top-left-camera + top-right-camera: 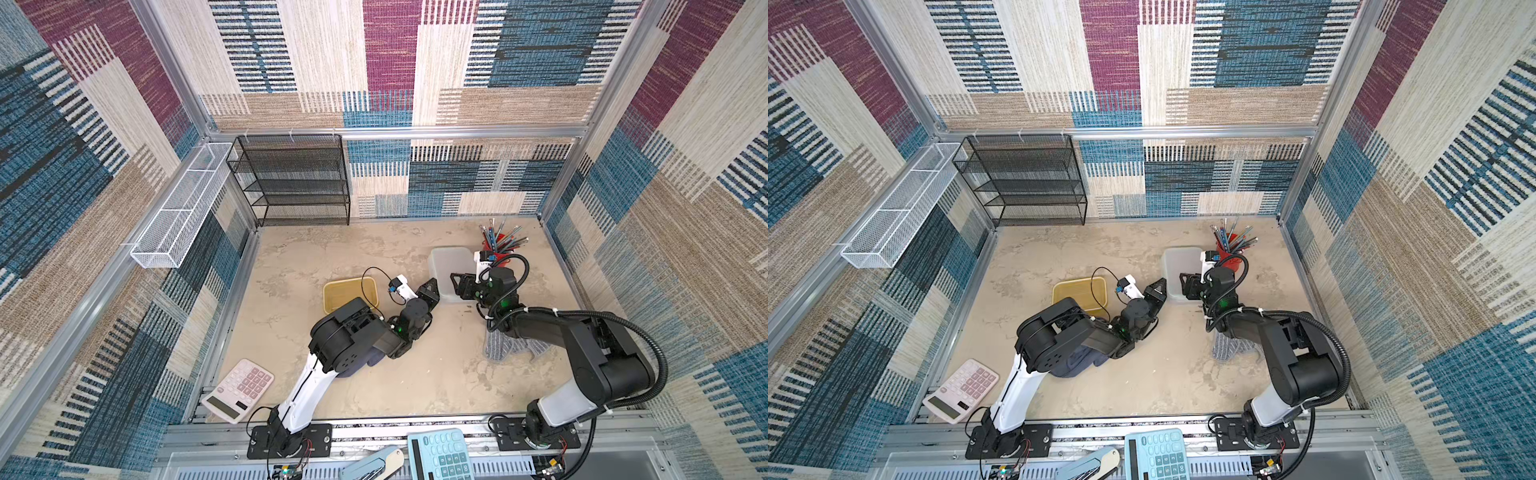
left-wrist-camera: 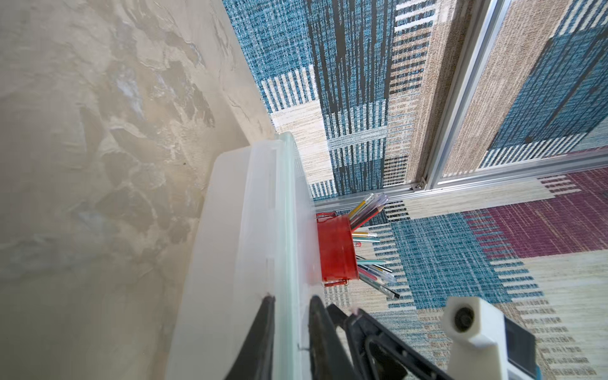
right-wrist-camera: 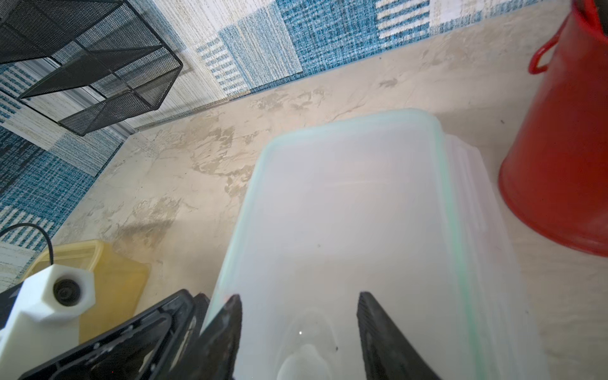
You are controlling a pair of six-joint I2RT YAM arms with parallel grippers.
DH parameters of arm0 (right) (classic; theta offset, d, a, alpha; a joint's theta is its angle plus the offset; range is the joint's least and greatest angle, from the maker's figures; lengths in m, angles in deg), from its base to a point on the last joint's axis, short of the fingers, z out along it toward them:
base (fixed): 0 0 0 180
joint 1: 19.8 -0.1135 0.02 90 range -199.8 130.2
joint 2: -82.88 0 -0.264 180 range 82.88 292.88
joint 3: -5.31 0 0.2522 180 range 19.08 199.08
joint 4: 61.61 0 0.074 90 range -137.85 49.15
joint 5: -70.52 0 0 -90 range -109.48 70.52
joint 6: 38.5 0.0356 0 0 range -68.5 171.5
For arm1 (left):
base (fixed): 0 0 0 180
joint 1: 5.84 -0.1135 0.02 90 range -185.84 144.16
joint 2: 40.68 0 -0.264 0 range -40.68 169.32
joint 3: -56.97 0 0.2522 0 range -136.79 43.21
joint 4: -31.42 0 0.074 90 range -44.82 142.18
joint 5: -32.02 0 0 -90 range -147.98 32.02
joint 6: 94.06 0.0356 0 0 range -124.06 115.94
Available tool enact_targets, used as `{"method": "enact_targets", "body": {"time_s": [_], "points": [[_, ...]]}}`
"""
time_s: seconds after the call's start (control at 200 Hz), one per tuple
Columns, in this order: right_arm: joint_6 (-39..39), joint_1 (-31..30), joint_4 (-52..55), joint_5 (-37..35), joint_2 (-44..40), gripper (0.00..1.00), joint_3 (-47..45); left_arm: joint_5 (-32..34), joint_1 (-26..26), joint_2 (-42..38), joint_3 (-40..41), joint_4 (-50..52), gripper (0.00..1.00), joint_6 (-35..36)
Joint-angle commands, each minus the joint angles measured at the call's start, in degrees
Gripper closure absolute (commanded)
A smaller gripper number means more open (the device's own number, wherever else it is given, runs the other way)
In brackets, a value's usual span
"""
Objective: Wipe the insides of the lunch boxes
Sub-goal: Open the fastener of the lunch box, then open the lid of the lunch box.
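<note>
A white mesh basket [image 1: 178,208] hangs on the left wall and a black mesh shelf [image 1: 291,183] stands at the back; nothing shows in either. A pink calculator [image 1: 239,390] lies at the front left. The amber lunch box [image 1: 345,293] sits left of centre on the table, its near corner hidden by the left arm; I cannot tell whether its lid is on. A dark blue cloth [image 1: 357,365] lies under that arm. The left gripper [image 2: 291,302] is at the left edge of the clear frosted lunch box [image 3: 345,214], jaws drawn in on either side of the green-edged rim. This box stands right of centre with its lid on, and its contents cannot be made out through the frosting. The right gripper [image 3: 299,302] is over the lid's near end, jaws apart and holding nothing. Just beside the box, a red pencil cup [image 2: 335,253] is full of pens [image 1: 498,232]. A striped cloth [image 1: 507,351] lies under the right arm
</note>
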Motion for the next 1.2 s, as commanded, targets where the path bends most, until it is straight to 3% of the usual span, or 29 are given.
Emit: {"method": "enact_targets", "body": {"time_s": [0.0, 0.185, 0.341, 0.751, 0.987, 1.197], "points": [[2.6, -0.2, 19.8, 1.7, 1.3, 0.41, -0.9, -1.8, 0.3, -1.2, 0.5, -4.3, 0.75, 0.5], [2.4, -0.1, 20.1, 2.0, 1.4, 0.41, 0.0, -1.4, 0.2, -3.5, 1.9, -4.4, 0.58, 1.8], [2.2, -0.1, 20.6, 2.4, 0.5, 0.40, 1.3, -1.5, 0.2, -6.5, 2.7, -2.6, 0.50, 3.7], [2.0, 1.6, 21.5, 5.1, -9.4, 0.20, 4.9, -3.2, -1.2, -11.5, 2.1, 6.1, 0.41, 5.3], [0.7, 3.7, 22.7, 3.4, -16.1, 0.08, 5.5, -5.1, -2.9, -14.9, -0.1, 16.1, 0.35, 6.9], [-0.9, 6.2, 22.9, 3.9, -16.7, 0.04, 5.0, -8.7, -5.6, -16.1, -1.8, 24.1, 0.33, 6.5]]}}
